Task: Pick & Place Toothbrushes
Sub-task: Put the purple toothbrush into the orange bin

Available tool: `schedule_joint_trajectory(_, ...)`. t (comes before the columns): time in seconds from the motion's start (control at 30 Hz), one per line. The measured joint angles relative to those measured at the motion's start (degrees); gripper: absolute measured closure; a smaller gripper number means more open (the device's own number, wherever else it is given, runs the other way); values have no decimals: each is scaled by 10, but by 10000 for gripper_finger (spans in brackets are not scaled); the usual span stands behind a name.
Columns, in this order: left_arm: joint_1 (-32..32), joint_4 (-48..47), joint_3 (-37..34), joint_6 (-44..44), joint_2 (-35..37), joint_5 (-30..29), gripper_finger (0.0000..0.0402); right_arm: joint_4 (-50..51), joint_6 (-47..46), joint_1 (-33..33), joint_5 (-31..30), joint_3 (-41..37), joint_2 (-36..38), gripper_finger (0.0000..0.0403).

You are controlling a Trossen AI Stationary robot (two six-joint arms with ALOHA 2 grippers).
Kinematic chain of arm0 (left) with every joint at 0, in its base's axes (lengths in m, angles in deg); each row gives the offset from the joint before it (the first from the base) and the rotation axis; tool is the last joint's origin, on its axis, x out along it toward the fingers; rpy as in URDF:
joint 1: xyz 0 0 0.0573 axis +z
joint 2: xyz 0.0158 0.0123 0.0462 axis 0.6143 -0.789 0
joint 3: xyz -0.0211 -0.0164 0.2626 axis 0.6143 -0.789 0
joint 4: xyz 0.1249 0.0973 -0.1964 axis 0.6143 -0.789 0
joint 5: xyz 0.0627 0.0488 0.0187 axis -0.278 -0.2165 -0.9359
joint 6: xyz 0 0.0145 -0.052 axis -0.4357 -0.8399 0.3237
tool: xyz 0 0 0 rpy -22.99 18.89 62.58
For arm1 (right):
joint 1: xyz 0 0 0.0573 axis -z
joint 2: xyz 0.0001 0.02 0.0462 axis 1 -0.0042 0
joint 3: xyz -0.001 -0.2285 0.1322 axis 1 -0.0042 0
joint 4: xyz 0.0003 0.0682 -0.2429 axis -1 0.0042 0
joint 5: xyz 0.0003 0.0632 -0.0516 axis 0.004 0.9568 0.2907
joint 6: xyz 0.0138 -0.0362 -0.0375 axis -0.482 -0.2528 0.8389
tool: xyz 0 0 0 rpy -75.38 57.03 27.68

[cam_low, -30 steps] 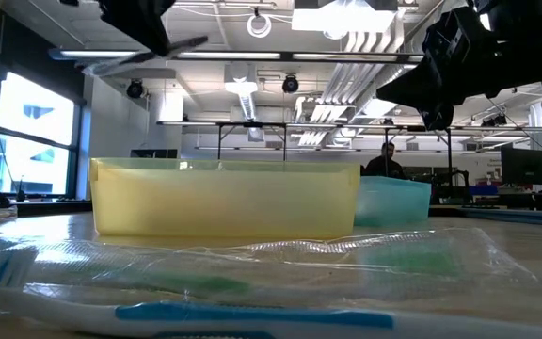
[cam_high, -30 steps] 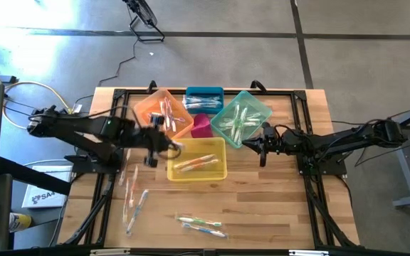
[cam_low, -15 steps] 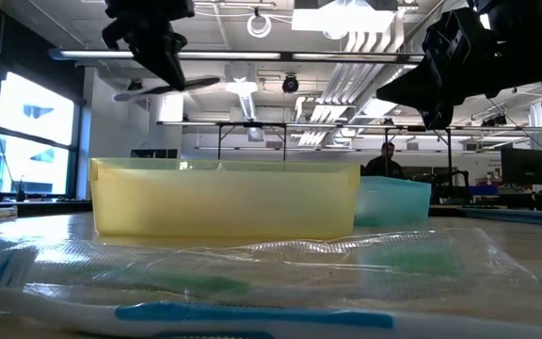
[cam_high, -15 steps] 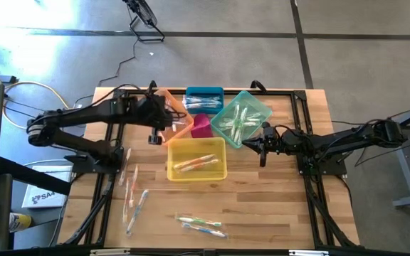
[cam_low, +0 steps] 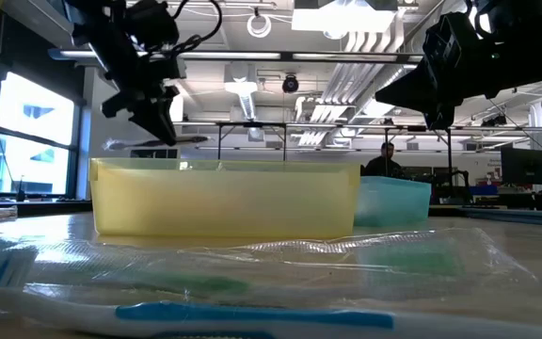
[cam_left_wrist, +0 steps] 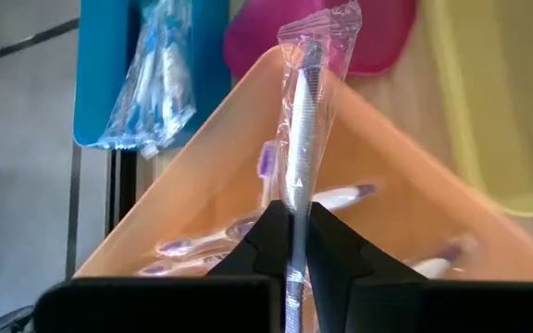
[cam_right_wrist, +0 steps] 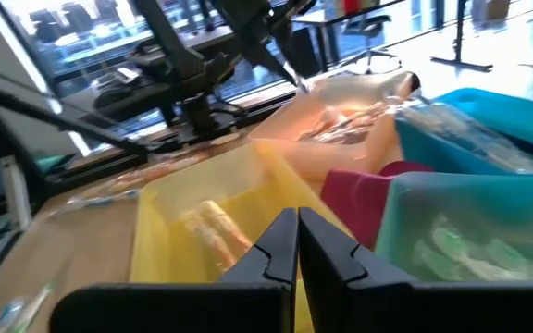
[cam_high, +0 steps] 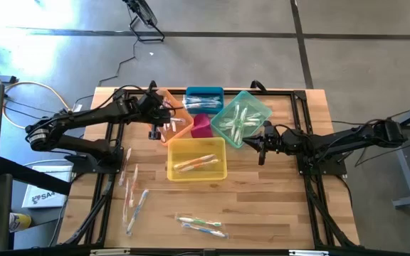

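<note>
High view shows the left gripper (cam_high: 164, 122) has swung from the yellow bin (cam_high: 196, 158) to the orange bin (cam_high: 182, 121), pinching a wrapped toothbrush (cam_left_wrist: 305, 120) above it, ready to drop. Right gripper (cam_high: 262, 146) waits closed, empty.

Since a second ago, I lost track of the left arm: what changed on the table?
The left gripper, shut on a wrapped toothbrush, carried it from beside the yellow bin back over the orange bin and, in the low view, came lower. Nothing was let go. The right gripper stayed shut beside the teal bin, and the loose toothbrushes near the table's front lie as before.
</note>
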Motion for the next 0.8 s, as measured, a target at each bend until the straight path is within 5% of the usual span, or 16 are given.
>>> schedule_joint_trajectory(0.43, 119, 137, -85, -48, -2, 85, 387, 0, 3, 0, -21, 0, 0, 398)
schedule_joint_trajectory(0.8, 130, 165, -86, -48, -61, 116, 387, 0, 4, 0, -21, 0, 0, 398)
